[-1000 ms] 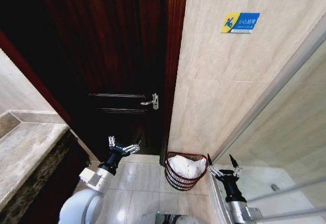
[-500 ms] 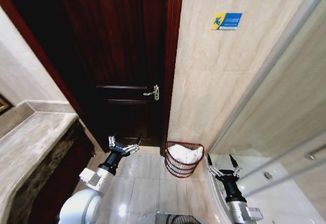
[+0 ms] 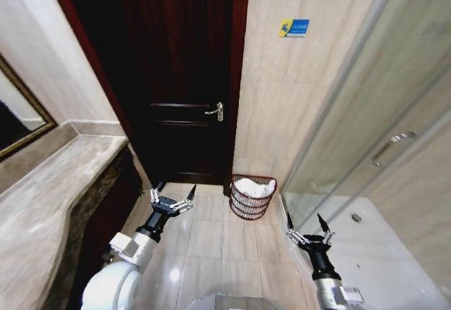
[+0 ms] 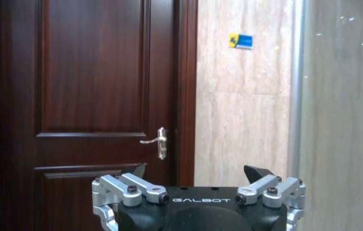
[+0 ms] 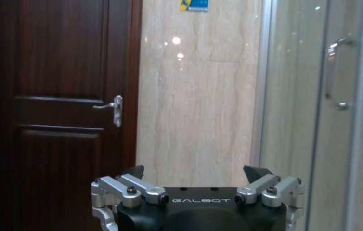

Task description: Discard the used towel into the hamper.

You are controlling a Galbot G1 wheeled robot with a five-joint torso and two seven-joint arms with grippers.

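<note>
The hamper (image 3: 252, 197), a small round dark reddish-brown wire basket, stands on the tiled floor against the beige wall, just right of the door. A white towel (image 3: 254, 187) lies crumpled inside it. My left gripper (image 3: 172, 200) is open and empty, held low to the left of the hamper over the floor. My right gripper (image 3: 305, 230) is open and empty too, low and to the right of the hamper. In the wrist views, the left gripper (image 4: 196, 172) and the right gripper (image 5: 194, 172) both point at the door and wall with spread fingers.
A dark wooden door (image 3: 183, 77) with a metal handle (image 3: 215, 111) is shut ahead. A stone counter (image 3: 42, 197) runs along the left under a mirror (image 3: 17, 123). A glass shower screen (image 3: 373, 113) stands at the right. A blue-yellow sign (image 3: 293, 27) hangs on the wall.
The whole head view has shifted: the hamper and door now look farther off and more floor shows, so the camera has moved back. Both grippers stay open in the same pose.
</note>
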